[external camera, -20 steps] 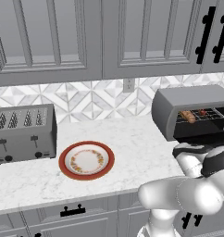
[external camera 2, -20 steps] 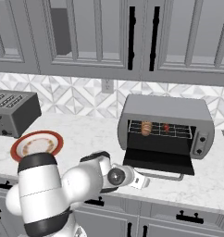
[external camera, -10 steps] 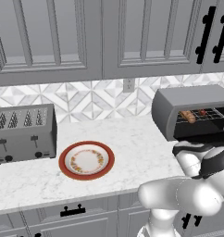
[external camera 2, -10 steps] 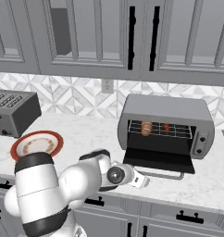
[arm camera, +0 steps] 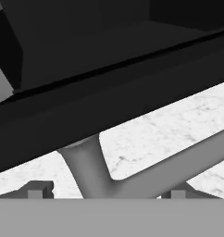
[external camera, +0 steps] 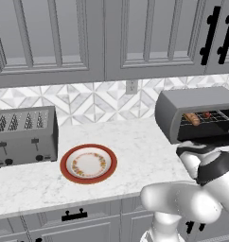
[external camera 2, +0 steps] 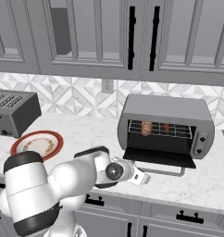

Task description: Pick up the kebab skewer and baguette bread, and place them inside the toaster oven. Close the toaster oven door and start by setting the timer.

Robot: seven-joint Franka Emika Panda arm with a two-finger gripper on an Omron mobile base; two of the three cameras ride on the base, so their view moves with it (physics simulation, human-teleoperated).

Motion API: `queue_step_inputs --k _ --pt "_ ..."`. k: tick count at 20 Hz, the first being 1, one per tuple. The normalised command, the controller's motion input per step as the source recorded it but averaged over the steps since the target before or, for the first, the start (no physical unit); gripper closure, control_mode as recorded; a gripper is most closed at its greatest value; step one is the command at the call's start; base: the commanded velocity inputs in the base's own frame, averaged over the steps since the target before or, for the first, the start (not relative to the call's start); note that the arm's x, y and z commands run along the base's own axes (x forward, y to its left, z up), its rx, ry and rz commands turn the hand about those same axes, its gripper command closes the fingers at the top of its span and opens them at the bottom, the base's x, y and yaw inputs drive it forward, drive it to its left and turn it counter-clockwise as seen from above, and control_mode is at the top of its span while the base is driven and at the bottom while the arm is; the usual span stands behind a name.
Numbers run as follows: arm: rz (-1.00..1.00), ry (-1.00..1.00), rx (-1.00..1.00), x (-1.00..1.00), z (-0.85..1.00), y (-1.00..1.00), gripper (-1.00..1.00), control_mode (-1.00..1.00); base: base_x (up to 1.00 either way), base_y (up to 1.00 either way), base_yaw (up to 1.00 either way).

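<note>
Marble desk [external camera 2: 211, 178] at 6 o'clock of the toaster oven [external camera 2: 165, 125]: the claw [arm camera: 106, 193], jaws wide and empty, has been brought under the lowered toaster oven door [external camera 2: 158, 157]; kebab skewer [external camera 2: 166, 127] and baguette bread [external camera 2: 146, 128] are already racked, so closing is judged next.

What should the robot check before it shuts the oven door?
1. Baguette on the rack: ok.
2. Skewer on the rack: ok.
3. Oven door down and open, ready to lift: ok.
4. Gripper under the handle, jaws open: ok.
5. Nothing poking out over the door: ok.
6. Fingers touching the handle: cannot tell.
</note>
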Motion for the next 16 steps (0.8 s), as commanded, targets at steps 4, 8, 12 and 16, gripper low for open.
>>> queue_step_inputs --k 4,8,12,16 --pt "0.00 -0.03 -0.10 0.53 1.00 -0.29 -1.00 -1.00 0.00 0.00 0.00" --pt "0.00 0.00 -0.11 0.45 1.00 -0.27 -1.00 -1.00 0.00 0.00 0.00" --pt "0.00 0.03 -0.14 0.38 1.00 -0.43 -1.00 -1.00 0.00 0.00 0.00" --pt "0.01 0.10 -0.12 0.39 1.00 -0.53 -1.00 -1.00 0.00 0.00 0.00"
